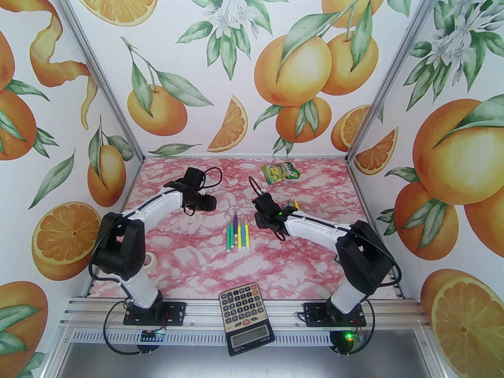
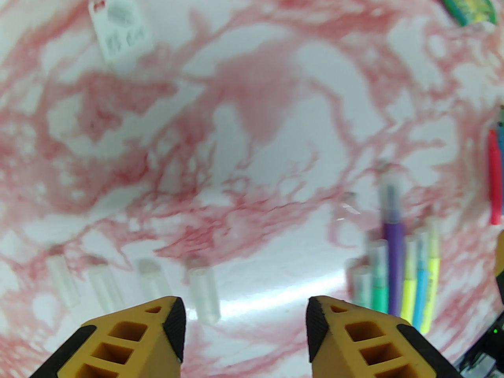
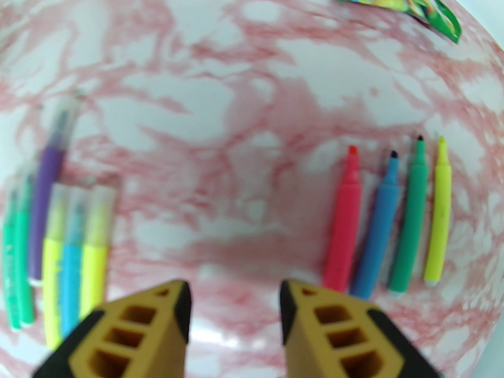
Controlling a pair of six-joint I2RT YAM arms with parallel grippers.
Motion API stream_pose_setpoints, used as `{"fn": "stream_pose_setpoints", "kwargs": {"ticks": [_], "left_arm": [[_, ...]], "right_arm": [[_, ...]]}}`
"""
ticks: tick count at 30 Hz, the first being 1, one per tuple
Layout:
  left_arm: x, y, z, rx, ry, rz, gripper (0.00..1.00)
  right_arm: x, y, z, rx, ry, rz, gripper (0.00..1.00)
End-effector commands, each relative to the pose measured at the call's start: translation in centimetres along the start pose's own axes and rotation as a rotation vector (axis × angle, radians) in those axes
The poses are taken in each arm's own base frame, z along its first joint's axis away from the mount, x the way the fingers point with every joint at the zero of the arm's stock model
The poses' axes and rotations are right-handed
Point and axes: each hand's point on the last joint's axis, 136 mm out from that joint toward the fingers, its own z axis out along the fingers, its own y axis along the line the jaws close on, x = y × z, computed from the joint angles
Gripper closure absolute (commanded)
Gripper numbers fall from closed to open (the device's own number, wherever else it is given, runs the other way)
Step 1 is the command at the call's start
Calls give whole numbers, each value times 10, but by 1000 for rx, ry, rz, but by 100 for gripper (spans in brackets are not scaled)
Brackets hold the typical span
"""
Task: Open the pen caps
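My gripper (image 3: 234, 309) hangs empty, jaws apart, above the marble table (image 3: 252, 93): 4 uncapped pens (image 3: 409, 219) right, 6 capped pens (image 3: 71, 266) left.

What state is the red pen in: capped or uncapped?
Uncapped: the red pen lies flat with its bare felt tip showing, no cap over it.

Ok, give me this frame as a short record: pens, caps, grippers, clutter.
capped pens: six, side by side, mid-table
uncapped pens: four (red, blue, green, yellow), tips bare
loose caps: four clear ones in a row
left gripper: open, empty
right gripper: open, empty
clutter: calculator at near edge, snack packet at far edge
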Motion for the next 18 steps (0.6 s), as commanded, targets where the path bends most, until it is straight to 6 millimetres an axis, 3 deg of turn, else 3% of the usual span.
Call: {"fn": "stream_pose_setpoints", "kwargs": {"ticks": [1, 9, 13, 18], "left_arm": [[-12, -17, -20, 76, -83, 34, 40], [-9, -20, -39, 129, -147, 33, 38], [-7, -21, -42, 153, -168, 26, 37], [-9, -26, -52, 207, -237, 25, 35]], "right_arm": [[-2, 17, -12, -101, -22, 3, 56], [12, 42, -16, -206, 24, -14, 56], [15, 44, -16, -214, 38, -15, 57], [32, 61, -10, -286, 112, 1, 57]]}}
